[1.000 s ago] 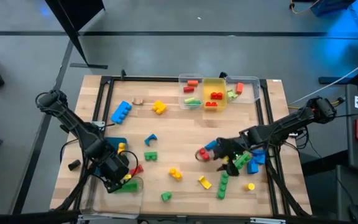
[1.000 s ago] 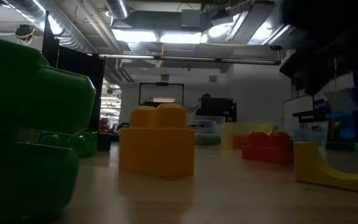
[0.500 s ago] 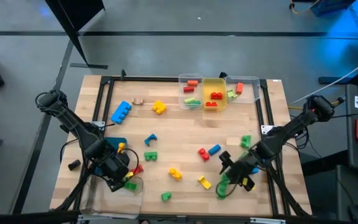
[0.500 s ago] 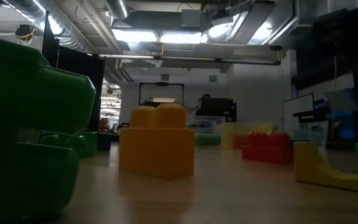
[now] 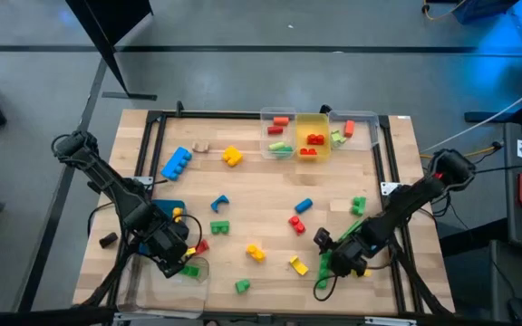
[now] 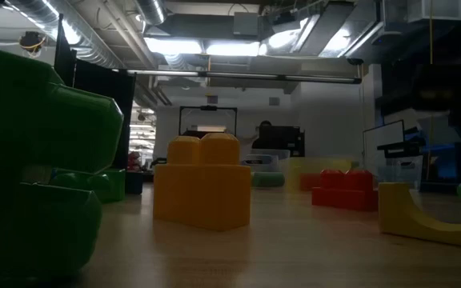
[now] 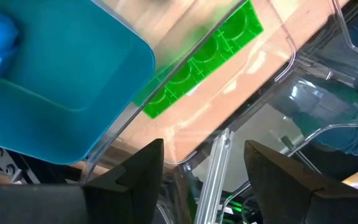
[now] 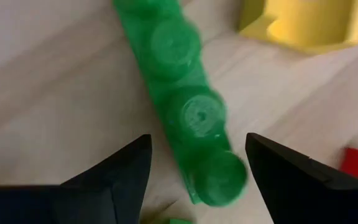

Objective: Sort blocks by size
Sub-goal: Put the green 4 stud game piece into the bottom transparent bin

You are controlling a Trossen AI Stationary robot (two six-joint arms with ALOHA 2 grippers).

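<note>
Loose blocks lie scattered on the wooden table [image 5: 270, 186]. A long green studded bar [image 5: 324, 269] lies flat near the near edge, and also shows in the right wrist view [image 8: 188, 106]. My right gripper [image 5: 335, 258] is open just above it, one finger on either side of the bar's end, apart from it. A yellow arch block [image 5: 298, 265] lies next to it. My left gripper [image 5: 175, 255] is open and empty at the near left, over a clear bin [image 7: 278, 68] that holds a green bar [image 7: 197, 62], beside a blue bin [image 7: 61, 74].
A long blue block [image 5: 177, 163], yellow blocks [image 5: 232, 157] [image 5: 256, 253], green blocks [image 5: 219, 227] [image 5: 358, 206] [image 5: 242, 286], a red block [image 5: 296, 223] and a blue one [image 5: 304, 206] lie about. Two clear bins [image 5: 279, 136] [image 5: 356, 129] and a yellow bin [image 5: 313, 138] stand at the far edge.
My right gripper has gone toward the table's near edge, from beside the red and blue blocks at mid-table down to the long green bar. My left arm has kept still.
</note>
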